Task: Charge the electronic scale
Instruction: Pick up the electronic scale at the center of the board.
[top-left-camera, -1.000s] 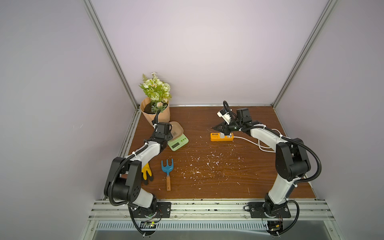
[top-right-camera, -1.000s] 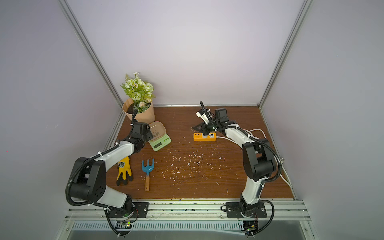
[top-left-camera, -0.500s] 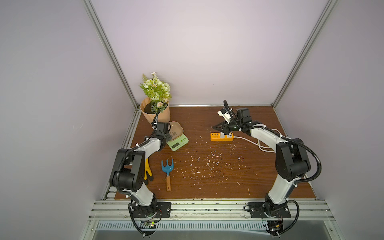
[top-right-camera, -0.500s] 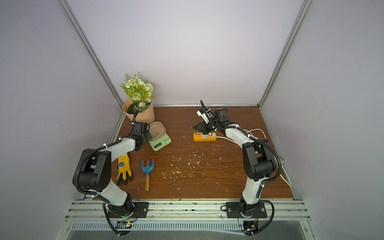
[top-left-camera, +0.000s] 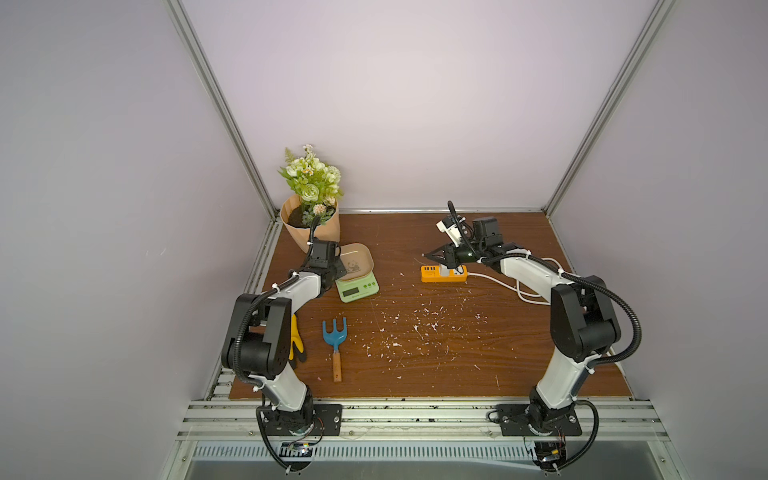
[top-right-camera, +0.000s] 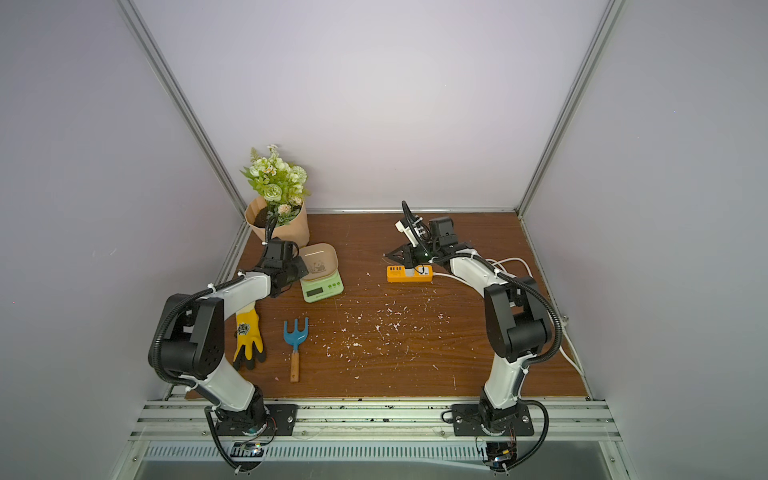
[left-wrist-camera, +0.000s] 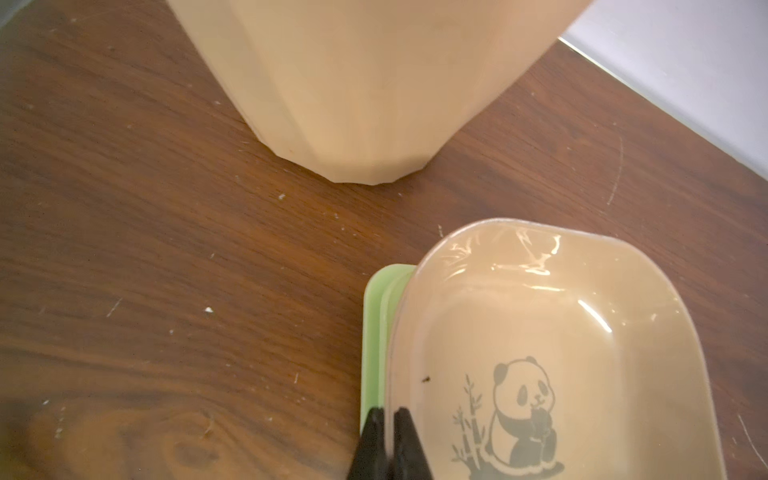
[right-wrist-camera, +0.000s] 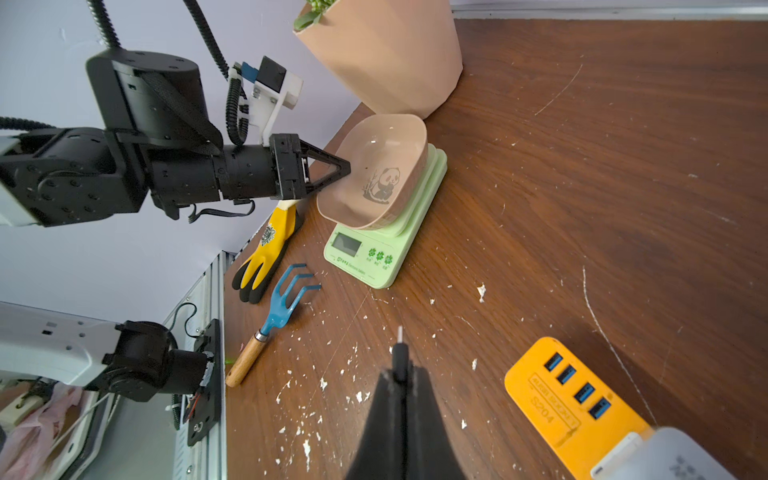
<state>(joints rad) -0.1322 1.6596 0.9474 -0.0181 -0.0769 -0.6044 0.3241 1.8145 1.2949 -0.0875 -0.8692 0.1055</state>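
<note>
the electronic scale (top-left-camera: 358, 286) sits at the back left of the tabletop (top-left-camera: 457, 357), just beside the flower pot (top-left-camera: 307, 237), with its display facing the front. its panda tray (left-wrist-camera: 561, 353) rests on top. the left claw (left-wrist-camera: 388, 415) is pinched shut on the tray's rim on the arm's side, one finger inside and one outside. nothing is plugged into the scale as far as i can see, and i can't spot its charging port from any angle.

well apart, over on the right, the right claw (right-wrist-camera: 400, 376) is closed tight on a small black cable plug (right-wrist-camera: 400, 353), whose silver tip pokes out roughly toward the scale. it hangs above the tabletop just beside the orange power strip (right-wrist-camera: 569, 399), which has a white charger cube (right-wrist-camera: 665, 455) in it. where the plug's cable runs i can't tell.

to my eye the plug is in hand and the scale is steadied, but the main work is left: carrying the plug across the gap and seating it in the scale. a yellow glove (top-right-camera: 248, 332) and a blue hand rake (top-right-camera: 296, 336) lie at the front left, out of that path.
</note>
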